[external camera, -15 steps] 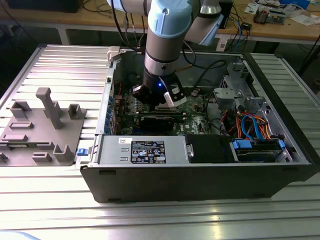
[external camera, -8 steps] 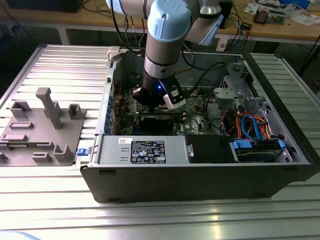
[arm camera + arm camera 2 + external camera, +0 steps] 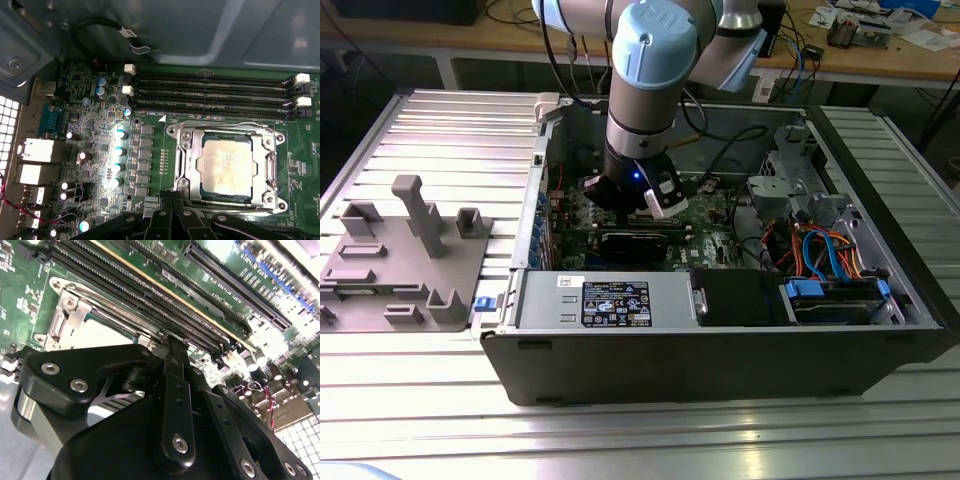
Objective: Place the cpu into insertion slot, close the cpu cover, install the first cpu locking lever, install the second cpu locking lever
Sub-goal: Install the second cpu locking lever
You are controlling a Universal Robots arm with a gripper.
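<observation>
The cpu (image 3: pixel 226 167) lies flat in the insertion slot (image 3: pixel 274 201), its silvery top showing through the window of the cpu cover (image 3: pixel 187 165), which lies down over it. A thin wire lever (image 3: pixel 235 124) runs along the socket's side facing the memory slots. My gripper (image 3: pixel 172 200) is shut with nothing in it, its tips close by a corner of the socket. In the second wrist view the black gripper (image 3: pixel 172 346) reaches to the socket's edge, beside the cpu (image 3: pixel 100 332) and the cover (image 3: pixel 64 320). In the exterior view the gripper (image 3: pixel 635 200) hangs low inside the open computer case.
Long black memory slots (image 3: pixel 215 95) run beside the socket. Capacitors (image 3: pixel 119 150) and rear ports (image 3: pixel 35 150) stand on the board. The case holds a power supply (image 3: pixel 605 300) and a drive cage with coloured cables (image 3: pixel 820 250). A grey fixture (image 3: pixel 405 250) sits at the exterior view's left.
</observation>
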